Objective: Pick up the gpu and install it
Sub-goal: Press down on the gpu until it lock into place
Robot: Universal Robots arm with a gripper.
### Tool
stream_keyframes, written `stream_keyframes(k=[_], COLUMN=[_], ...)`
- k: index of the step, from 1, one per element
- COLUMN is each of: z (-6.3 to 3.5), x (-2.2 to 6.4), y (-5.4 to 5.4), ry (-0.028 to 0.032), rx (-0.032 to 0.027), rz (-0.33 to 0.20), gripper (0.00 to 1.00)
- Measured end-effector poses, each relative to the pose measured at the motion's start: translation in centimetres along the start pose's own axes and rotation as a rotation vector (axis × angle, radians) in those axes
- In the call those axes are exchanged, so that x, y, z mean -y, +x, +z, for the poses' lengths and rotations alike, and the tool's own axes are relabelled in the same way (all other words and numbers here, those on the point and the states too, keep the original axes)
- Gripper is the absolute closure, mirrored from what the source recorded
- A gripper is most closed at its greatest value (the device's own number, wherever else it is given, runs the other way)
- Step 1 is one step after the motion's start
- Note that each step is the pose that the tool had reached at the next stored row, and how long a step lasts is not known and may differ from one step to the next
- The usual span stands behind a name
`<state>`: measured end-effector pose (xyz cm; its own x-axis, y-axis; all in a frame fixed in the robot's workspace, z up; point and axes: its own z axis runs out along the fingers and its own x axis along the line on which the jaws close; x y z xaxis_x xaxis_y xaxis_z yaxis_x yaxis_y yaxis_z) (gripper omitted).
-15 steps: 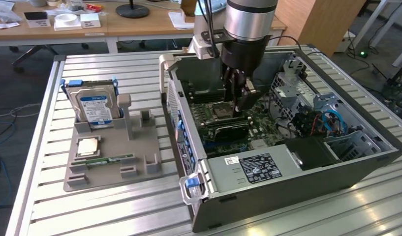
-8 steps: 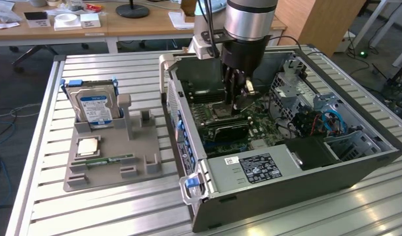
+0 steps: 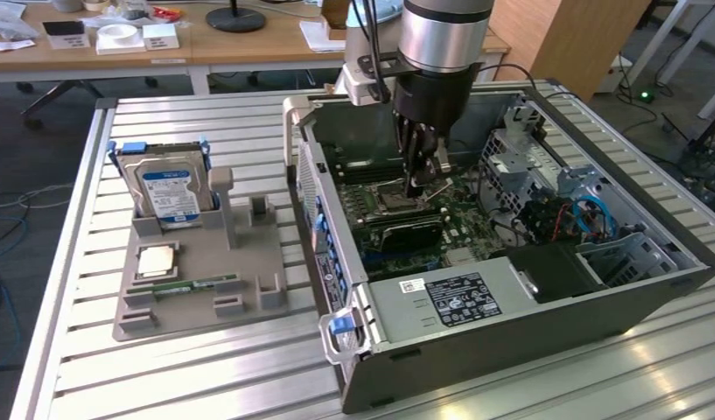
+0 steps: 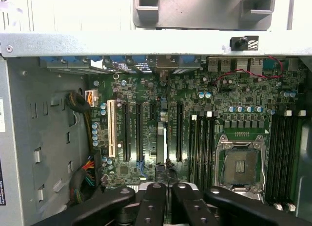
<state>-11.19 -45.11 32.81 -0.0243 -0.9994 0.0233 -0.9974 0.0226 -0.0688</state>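
The gpu (image 3: 398,233), a thin, flat, dark card, stands on edge in a slot of the green motherboard (image 4: 243,94) inside the open computer case (image 3: 509,332). In the wrist view it shows edge-on as a narrow dark strip (image 4: 161,145) among the long black expansion slots, with a white slot (image 4: 111,128) a few rows away. The hand (image 3: 418,185) hangs straight down into the case from the arm's glossy silver and black wrist, just over the card's upper edge. Its black, matte fingers (image 4: 155,197) are drawn almost together, with only a sliver of gap at the tips (image 4: 168,192). The card's edge runs toward that gap, but I cannot tell whether the tips touch it or grip it. Beside the card sits the square metal processor socket (image 4: 242,163), its frame bright. The case is grey sheet steel with punched drive cages, and a boxed power supply with a printed label (image 3: 451,297) lies at its near end. On the exterior view's left a grey moulded tray (image 3: 193,297) rests on the ribbed aluminium surface (image 3: 217,367). The tray holds an upright silver hard drive (image 3: 171,188) with a blue-white label, a square pale processor chip (image 3: 157,259) and a narrow green memory stick (image 3: 193,284).
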Motion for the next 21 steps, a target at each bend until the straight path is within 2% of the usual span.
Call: stream_keyframes(k=[2,10,21], z=[0.00,0.05,1.93], x=[0.00,0.00,-0.13], y=[0.0,0.0,0.0], ry=[0.0001,0.0001,-0.0005], rx=[0.0001,0.0002,-0.0012], rz=[0.000,0.000,0.021], gripper=[0.89,0.89,0.89])
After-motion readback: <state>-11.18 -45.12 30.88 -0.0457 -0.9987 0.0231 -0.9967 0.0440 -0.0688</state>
